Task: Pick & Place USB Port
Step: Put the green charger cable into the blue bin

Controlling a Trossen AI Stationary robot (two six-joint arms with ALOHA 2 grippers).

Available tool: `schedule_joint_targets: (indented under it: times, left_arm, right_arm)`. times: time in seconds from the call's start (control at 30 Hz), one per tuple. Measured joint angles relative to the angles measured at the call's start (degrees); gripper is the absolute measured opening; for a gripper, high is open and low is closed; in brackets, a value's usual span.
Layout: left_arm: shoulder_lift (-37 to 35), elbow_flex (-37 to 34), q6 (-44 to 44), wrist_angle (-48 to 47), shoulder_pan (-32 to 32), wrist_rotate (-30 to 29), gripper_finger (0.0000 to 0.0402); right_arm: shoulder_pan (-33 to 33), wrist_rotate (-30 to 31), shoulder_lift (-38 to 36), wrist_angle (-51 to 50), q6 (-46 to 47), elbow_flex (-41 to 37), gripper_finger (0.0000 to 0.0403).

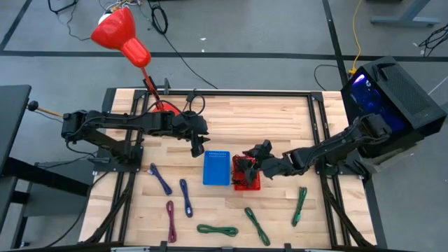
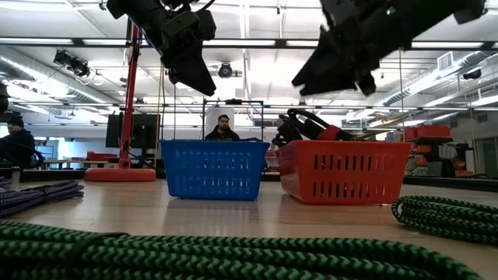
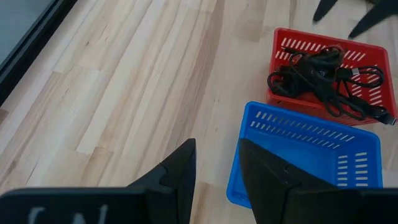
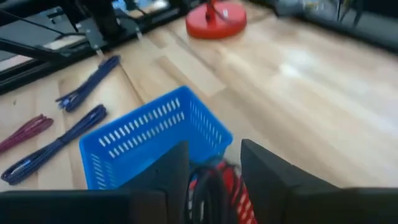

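Red basket [image 1: 247,180] holds a tangle of black cables [image 3: 323,74]; individual plugs can't be told apart. From above, the right gripper [image 1: 246,162] covers the basket's 2 o'clock side. In the right wrist view the basket is mostly hidden behind that gripper's fingers, which stand apart with nothing between them.

Blue basket [image 1: 217,168] sits just at 9 o'clock of the red one, apparently empty.

Left gripper [image 1: 197,147] hangs at 11 o'clock of the blue basket, fingers a narrow gap apart, empty.

Loose on the table [image 1: 280,119]: blue cables [image 1: 161,178] and a maroon cable [image 1: 171,220] toward 7 o'clock, green cables [image 1: 256,225] toward 5 o'clock. Red lamp base [image 4: 214,18] at 11 o'clock. People sit in the room beyond.
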Motion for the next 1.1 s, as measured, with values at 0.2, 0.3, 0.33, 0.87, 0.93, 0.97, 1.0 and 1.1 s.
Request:
schedule_joint_targets:
  times: [0.2, 0.3, 0.33, 0.87, 0.93, 0.97, 1.0, 1.1]
  left_arm:
    - [0.00, 0.00, 0.00, 0.00, -0.02, 0.00, 0.0126]
    - [0.00, 0.00, 0.04, -0.01, -0.02, 0.00, 0.0126]
    - [0.00, 0.00, 0.04, 0.02, -0.02, 0.00, 0.0126]
    - [0.00, 0.00, 0.17, -0.31, -0.06, 0.01, 0.0126]
    - [0.00, 0.00, 0.17, -0.42, -0.25, 0.00, 0.0126]
    - [0.00, 0.00, 0.19, -0.66, -0.42, 0.00, 0.0126]
    - [0.00, 0.00, 0.22, -0.84, -0.52, 0.01, 0.0126]
    - [0.00, 0.00, 0.26, -1.41, -1.05, 0.00, 0.0126]
  right_arm:
    - [-0.54, -6.05, -7.24, -12.87, 1.30, 0.00, 0.0134]
    - [0.80, -13.80, -10.83, -26.75, 12.33, 0.00, 0.0125]
    - [1.78, -16.25, -11.79, -31.36, 16.55, 0.00, 0.0120]
    - [28.45, -31.29, -14.31, -40.58, 62.46, 0.00, 0.0046]
    - [30.53, -31.81, -14.33, -42.36, 66.41, 0.00, 0.0038]
    - [31.34, -32.34, -14.33, -43.11, 68.22, 0.00, 0.0035]
    - [32.10, -32.85, -14.33, -44.30, 69.75, 0.00, 0.0032]
    - [33.91, -35.66, -14.29, -48.29, 73.90, 0.00, 0.0023]
